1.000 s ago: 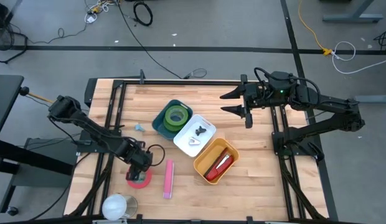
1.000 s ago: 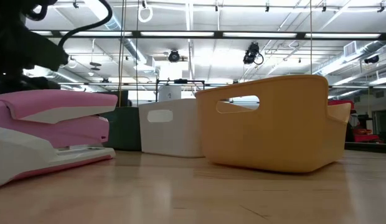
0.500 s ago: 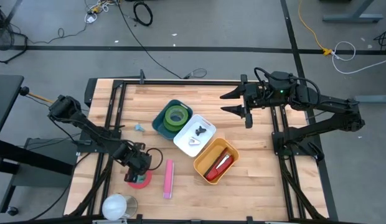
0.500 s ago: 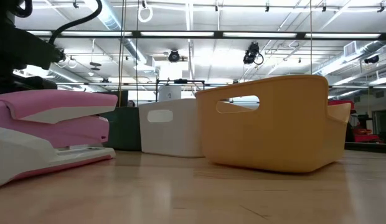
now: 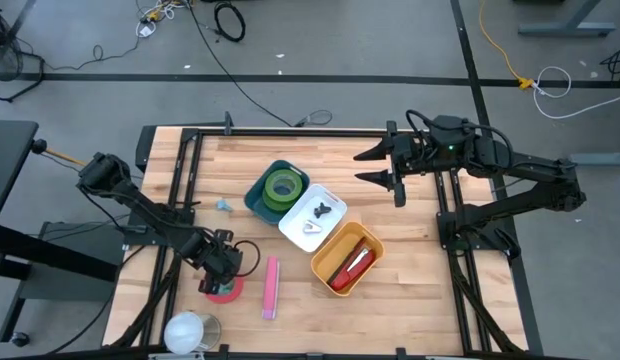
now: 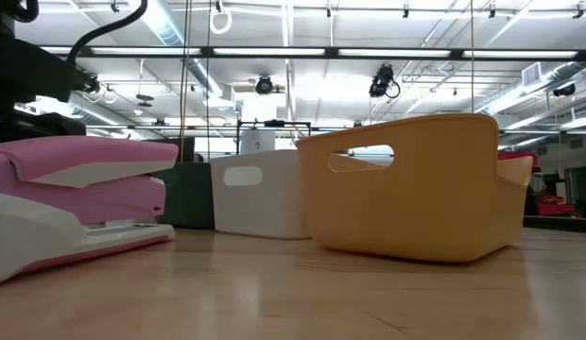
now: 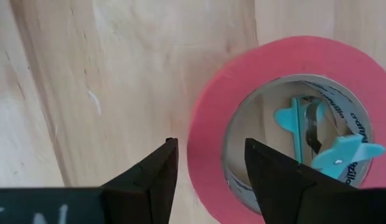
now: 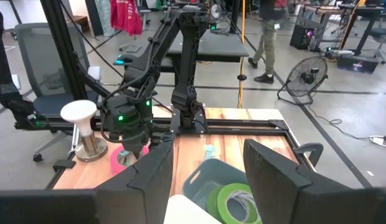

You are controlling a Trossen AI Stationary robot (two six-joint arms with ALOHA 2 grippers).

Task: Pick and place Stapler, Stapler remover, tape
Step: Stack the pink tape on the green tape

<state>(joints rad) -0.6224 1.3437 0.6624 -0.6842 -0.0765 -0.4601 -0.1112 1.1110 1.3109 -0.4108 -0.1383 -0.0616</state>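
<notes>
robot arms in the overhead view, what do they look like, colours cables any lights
Both arms are matte black with jointed tubular links. The left gripper has a thin black cable looping beside its wrist. The right gripper ends in two pointed black jaws, with a small green light and black cable loops on the wrist behind.

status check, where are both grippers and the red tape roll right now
Left gripper over the red tape roll, jaws open astride its rim, not gripped. Right gripper parked open near the table's far edge. Nothing blocking.
</notes>
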